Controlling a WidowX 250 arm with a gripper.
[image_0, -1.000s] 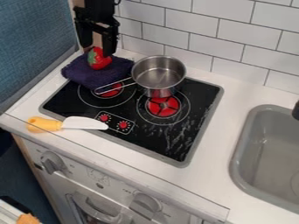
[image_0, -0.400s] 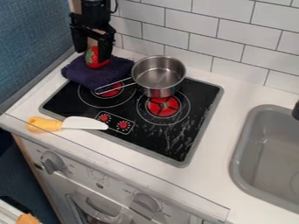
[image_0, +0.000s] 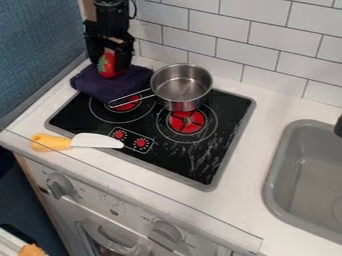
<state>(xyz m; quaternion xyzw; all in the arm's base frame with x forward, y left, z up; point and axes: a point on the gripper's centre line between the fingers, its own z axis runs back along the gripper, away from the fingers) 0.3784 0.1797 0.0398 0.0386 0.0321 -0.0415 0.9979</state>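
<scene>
The black gripper (image_0: 109, 62) hangs at the upper left, its fingers apart on either side of a red strawberry (image_0: 108, 67) with a green leafy patch. The strawberry rests on a crumpled dark purple cloth (image_0: 113, 88) at the back left corner of the stove. Whether the fingers press on the fruit cannot be told. Right of the cloth, a small steel pot (image_0: 182, 86) stands near the back of the stove, its handle pointing left over a burner.
The black stove top (image_0: 194, 162) has red burners and two red knobs. A toy knife (image_0: 75, 141) with a yellow handle lies across its front left edge. A grey sink (image_0: 279, 165) is at the right, white tiles (image_0: 217, 30) behind, a blue panel (image_0: 37, 55) at the left.
The gripper has moved down around the strawberry, shifting slightly left and then a little back right. The strawberry has shifted slightly left.
</scene>
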